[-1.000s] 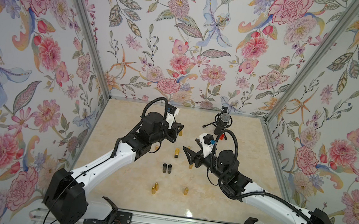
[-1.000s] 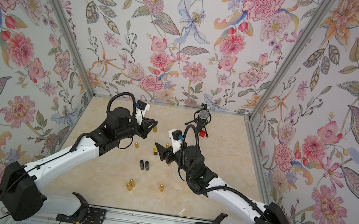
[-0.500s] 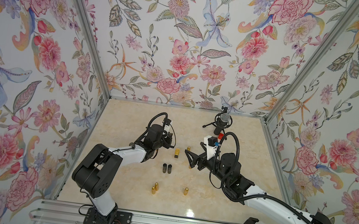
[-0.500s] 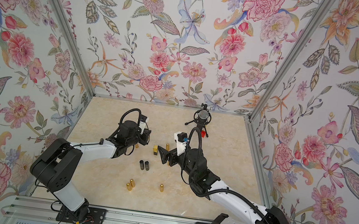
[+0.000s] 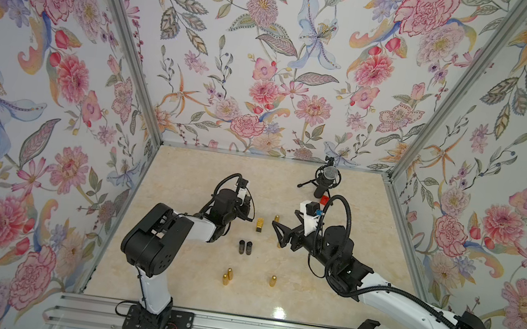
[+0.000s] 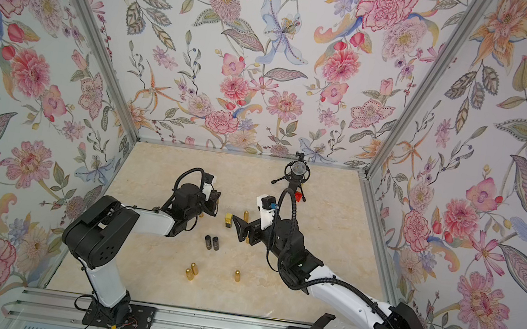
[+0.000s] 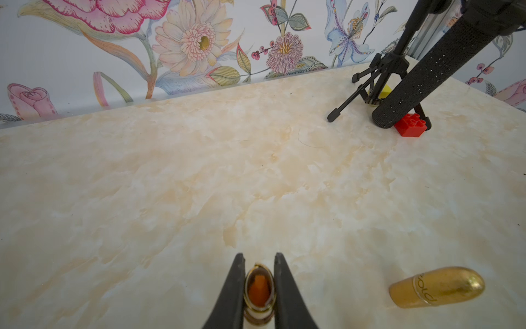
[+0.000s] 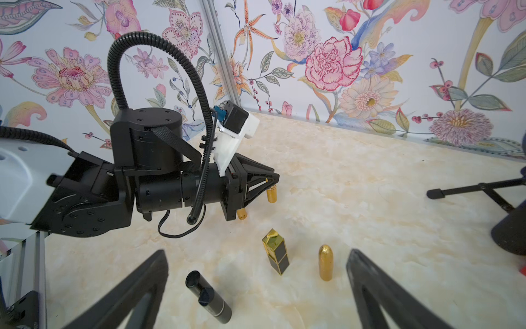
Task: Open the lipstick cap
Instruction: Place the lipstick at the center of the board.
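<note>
- Left gripper (image 7: 259, 280) pinches the lipstick (image 7: 259, 289) upright, low over the table (image 7: 199, 171), amber top bared.
- Right gripper (image 8: 257, 255) gapes empty, apart from it.
- Likely setting down: lower straight, release only once it stands.

Field notes, taking the pair of black tubes (image 6: 212, 242) mid-table as my reference. Just beyond them sat a square gold-and-black lipstick (image 6: 229, 220), with a gold bullet lipstick (image 6: 245, 216) a little farther back. The right gripper (image 6: 239, 229) was beyond the tubes and to their right, fingers spread, just beside the square one. The left gripper (image 6: 213, 204) hung beyond and to their left; its jaws pinched a lipstick. On the tubes' rail (image 6: 197, 327) side, two gold lipsticks (image 6: 191, 271) touched and a third gold lipstick (image 6: 237, 275) sat apart. The microphone (image 6: 296, 173) was far back, right.
</note>
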{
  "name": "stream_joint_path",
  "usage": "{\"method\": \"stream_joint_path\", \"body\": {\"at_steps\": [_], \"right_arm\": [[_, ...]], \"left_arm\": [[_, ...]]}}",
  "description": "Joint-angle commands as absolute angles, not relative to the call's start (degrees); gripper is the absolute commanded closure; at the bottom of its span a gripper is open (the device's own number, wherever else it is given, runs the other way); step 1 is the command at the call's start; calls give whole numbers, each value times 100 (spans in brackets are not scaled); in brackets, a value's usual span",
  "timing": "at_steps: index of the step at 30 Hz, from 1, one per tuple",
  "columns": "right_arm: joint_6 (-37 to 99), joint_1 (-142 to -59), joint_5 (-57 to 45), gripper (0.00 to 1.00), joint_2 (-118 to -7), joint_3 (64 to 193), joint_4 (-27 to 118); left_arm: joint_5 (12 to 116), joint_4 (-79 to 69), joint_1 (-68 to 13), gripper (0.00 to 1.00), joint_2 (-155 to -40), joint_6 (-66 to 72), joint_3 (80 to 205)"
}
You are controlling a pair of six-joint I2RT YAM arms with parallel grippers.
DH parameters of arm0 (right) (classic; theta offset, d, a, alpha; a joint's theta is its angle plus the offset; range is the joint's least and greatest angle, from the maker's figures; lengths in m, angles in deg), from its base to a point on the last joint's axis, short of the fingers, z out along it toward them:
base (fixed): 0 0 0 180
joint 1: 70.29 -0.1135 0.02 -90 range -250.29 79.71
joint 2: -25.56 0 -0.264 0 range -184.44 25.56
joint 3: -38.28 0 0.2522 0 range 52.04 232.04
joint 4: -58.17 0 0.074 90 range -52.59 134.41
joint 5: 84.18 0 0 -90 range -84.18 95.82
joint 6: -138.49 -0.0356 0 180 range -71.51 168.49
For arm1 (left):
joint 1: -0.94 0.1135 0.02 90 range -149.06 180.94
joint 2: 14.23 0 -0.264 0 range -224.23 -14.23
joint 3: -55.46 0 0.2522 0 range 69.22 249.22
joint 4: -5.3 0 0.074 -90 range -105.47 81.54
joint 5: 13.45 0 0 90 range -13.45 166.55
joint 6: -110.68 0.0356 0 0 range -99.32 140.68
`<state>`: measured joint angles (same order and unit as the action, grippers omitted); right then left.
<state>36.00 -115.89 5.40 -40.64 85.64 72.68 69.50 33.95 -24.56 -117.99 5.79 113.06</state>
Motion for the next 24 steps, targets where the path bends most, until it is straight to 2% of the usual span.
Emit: {"method": "stream_joint_path", "body": {"at_steps": [1,18,24], "right_arm": [[3522,-11568,629,0,-3989,8447,7462],[3522,-11560,653,0,-4045,8361,7552],[3526,-11550,661,0,-4019,8333,7570]], "left_arm": [[6917,3803,-2411,84,-11988,621,11210],[6888,3670,-2450,81,-12460,614,11313],[6934,3672,-2477,69,-12366,684,11229]]}}
